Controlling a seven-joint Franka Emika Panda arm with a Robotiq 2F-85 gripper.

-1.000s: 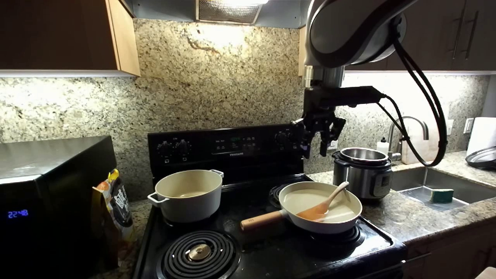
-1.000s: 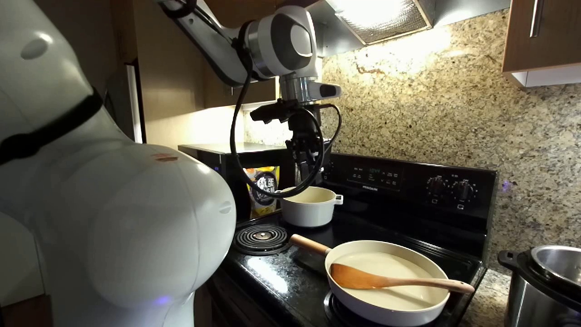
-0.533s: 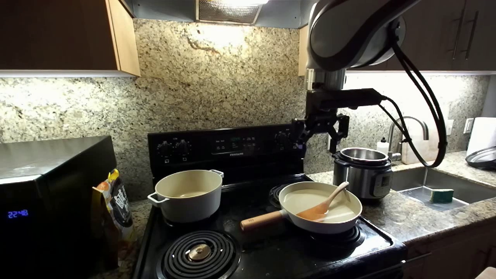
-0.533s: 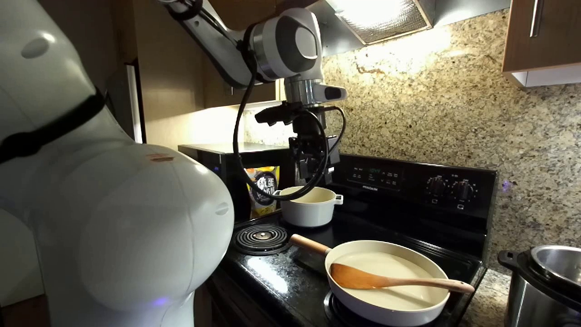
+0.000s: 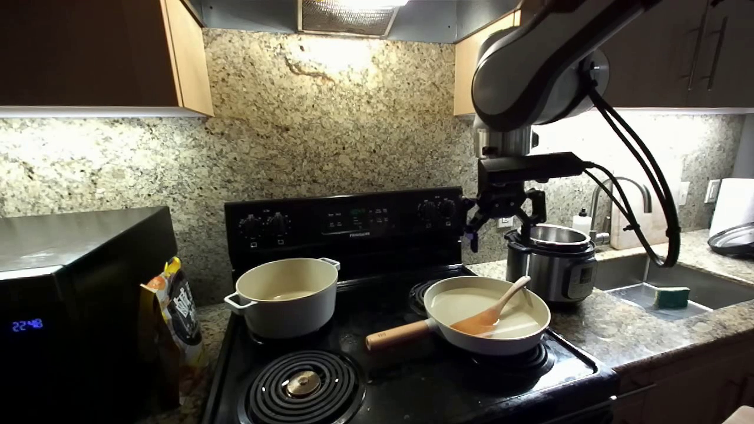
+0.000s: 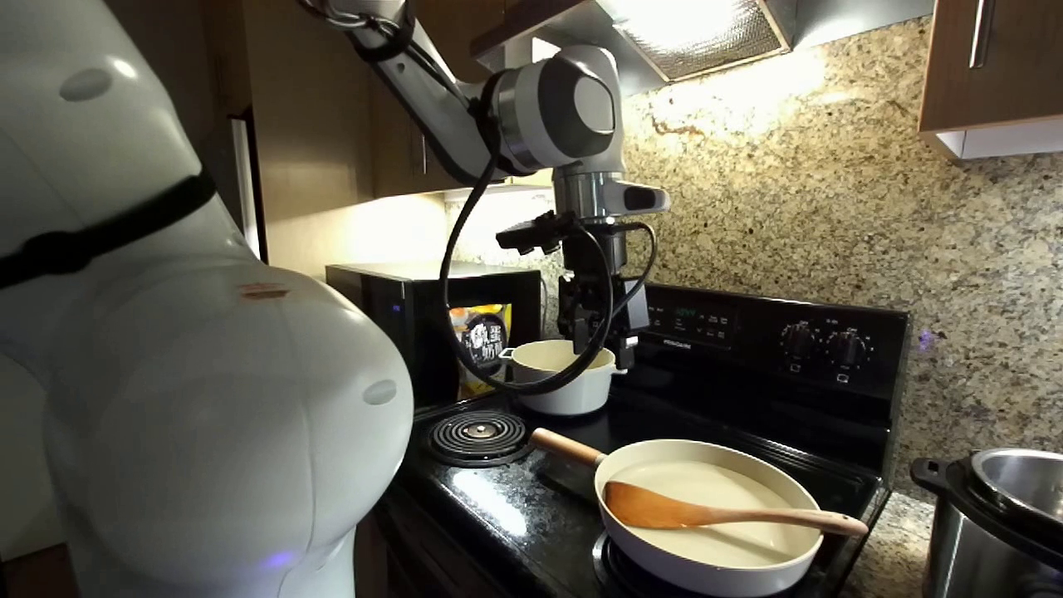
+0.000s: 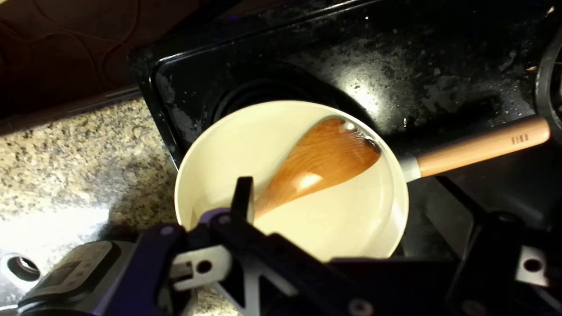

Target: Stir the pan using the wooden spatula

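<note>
I can see the gripper up at approx 12 o'clock of the pan in an exterior view, jaws spread wide, higher than pan & apart fr it. The spatula lies in pan, clear of the jaws: blade twd 7–8 o'clock, hndl end up over the rim btwn 1 & 2. Pan's on the stove, its wooden hndl out btwn 8 & 9. The white pot is on stove too, at 9; a bag past it, same dir. There's a steel cooker at 2, on the counter; sponge in sink at 3. In wrist view blade's at approx 2, gripper blocks part of spatula hndl.
</note>
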